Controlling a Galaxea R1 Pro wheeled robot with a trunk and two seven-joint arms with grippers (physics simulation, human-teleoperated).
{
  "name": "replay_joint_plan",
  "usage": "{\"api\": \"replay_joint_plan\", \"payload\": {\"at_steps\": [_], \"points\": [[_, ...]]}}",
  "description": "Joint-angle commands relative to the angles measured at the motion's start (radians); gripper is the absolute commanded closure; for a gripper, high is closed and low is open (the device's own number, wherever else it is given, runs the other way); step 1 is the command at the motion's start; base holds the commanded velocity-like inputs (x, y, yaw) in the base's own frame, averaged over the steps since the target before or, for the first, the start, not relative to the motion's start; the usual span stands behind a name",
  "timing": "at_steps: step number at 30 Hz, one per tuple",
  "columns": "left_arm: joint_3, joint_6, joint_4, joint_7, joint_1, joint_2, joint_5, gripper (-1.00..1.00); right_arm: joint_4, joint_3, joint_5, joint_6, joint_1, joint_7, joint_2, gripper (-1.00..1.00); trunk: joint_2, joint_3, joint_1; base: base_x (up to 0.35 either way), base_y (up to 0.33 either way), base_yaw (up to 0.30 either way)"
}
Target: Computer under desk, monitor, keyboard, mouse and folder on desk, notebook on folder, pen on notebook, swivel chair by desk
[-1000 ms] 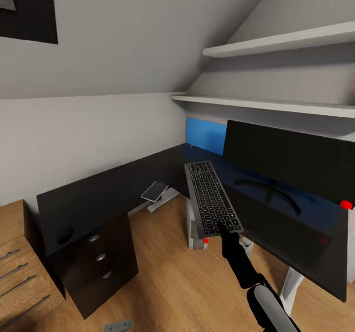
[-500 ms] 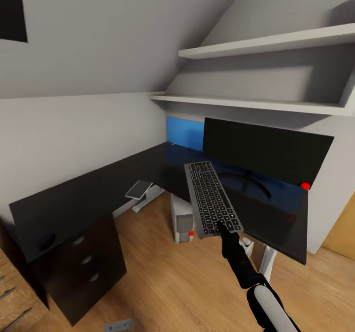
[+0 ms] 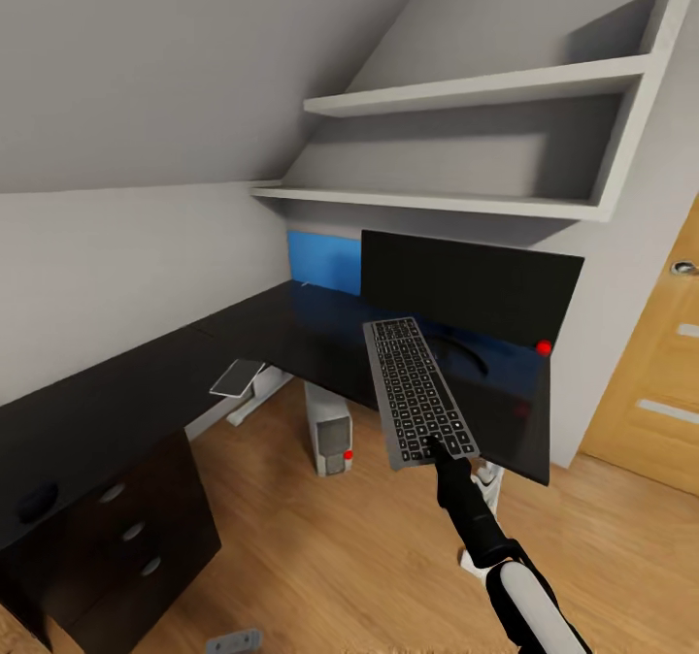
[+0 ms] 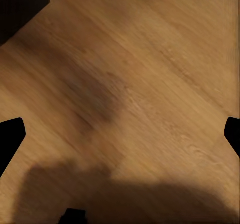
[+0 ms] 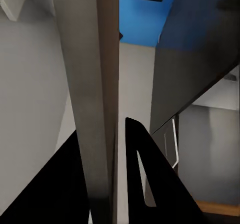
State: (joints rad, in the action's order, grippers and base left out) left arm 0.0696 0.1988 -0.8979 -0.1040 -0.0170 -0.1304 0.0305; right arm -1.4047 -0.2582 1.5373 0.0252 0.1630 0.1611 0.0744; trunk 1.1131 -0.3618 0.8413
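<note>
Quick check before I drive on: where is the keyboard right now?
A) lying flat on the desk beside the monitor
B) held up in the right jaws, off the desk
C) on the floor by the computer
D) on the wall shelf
B: the keyboard is gripped at its near end by the right gripper, raised in front of the desk, not resting on it.

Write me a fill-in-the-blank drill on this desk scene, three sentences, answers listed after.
1. The right gripper holds the ____ by one short end, above the desk's front edge.
2. The monitor stands on the desk, and the white computer stands on the floor ____ the desk.
3. The left wrist view looks down on a wooden ____.

Missing words: keyboard; under; floor
</note>
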Motion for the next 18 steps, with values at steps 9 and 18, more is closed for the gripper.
{"api": "replay_joint_plan", "payload": {"at_steps": [9,18], "points": [[0.002,0.006,-0.002,-0.002,0.0,0.0,0.003,-1.0,0.001,-0.004,0.012,0.002,0.001,0.008,0.0,1.0,0.001,-0.001,0.0,-0.059,0.064,-0.27],[0.002,0.006,-0.001,-0.002,0.0,0.0,0.003,-1.0,0.001,-0.006,0.012,0.008,0.001,0.008,-0.001,1.0,0.001,-0.001,0.0,-0.002,0.003,-0.27]]}}
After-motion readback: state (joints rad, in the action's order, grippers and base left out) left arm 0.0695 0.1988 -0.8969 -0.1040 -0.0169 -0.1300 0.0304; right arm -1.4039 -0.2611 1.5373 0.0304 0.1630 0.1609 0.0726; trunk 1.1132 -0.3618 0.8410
